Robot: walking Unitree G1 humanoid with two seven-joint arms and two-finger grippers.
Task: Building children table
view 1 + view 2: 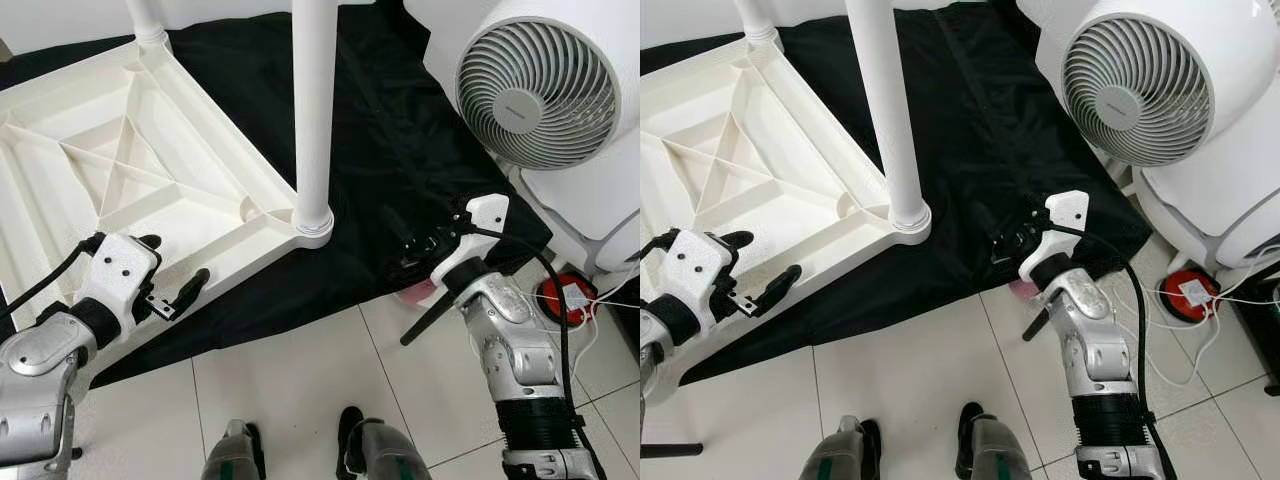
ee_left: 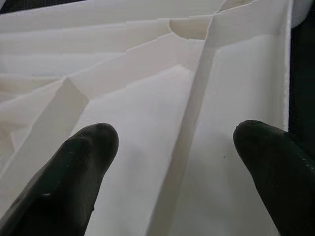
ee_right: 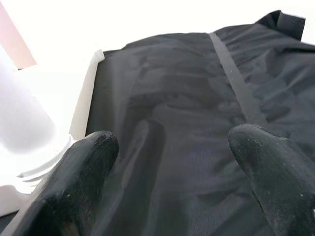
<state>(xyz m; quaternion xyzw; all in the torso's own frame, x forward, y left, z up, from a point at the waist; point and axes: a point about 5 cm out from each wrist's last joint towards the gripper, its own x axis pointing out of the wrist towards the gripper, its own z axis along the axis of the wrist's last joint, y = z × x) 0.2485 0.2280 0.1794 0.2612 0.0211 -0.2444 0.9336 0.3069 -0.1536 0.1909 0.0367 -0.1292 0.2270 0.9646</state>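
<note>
At the bottom of the head views the robot's two feet are standing on the pale floor tiles, and just above them both arms are reaching forward. The left gripper is hovering at the lower left of the frame with its two black fingers spread apart, and nothing is sitting between them; its wrist view is looking straight onto the ribbed underside of the upturned children's tabletop. That tabletop is lying face down across the left and upper left of the frame, on a black cloth, and its near edge is passing right under the left fingertips, so the left arm is plainly the nearer one to the work. The right gripper is poised at the lower right over the cloth's near border, fingers also held wide and empty, pointing toward the picture's left. A white table leg is standing upright in the near corner socket, rising out of the top of the frame, its long axis vertical; it lies up and to the left of the right gripper and up and to the right of the left one, roughly between the two. Farther back another leg is rising from the far corner. At the upper right a white round fan is standing clear of the cloth, with a red disc-shaped device and white cables below it.
</note>
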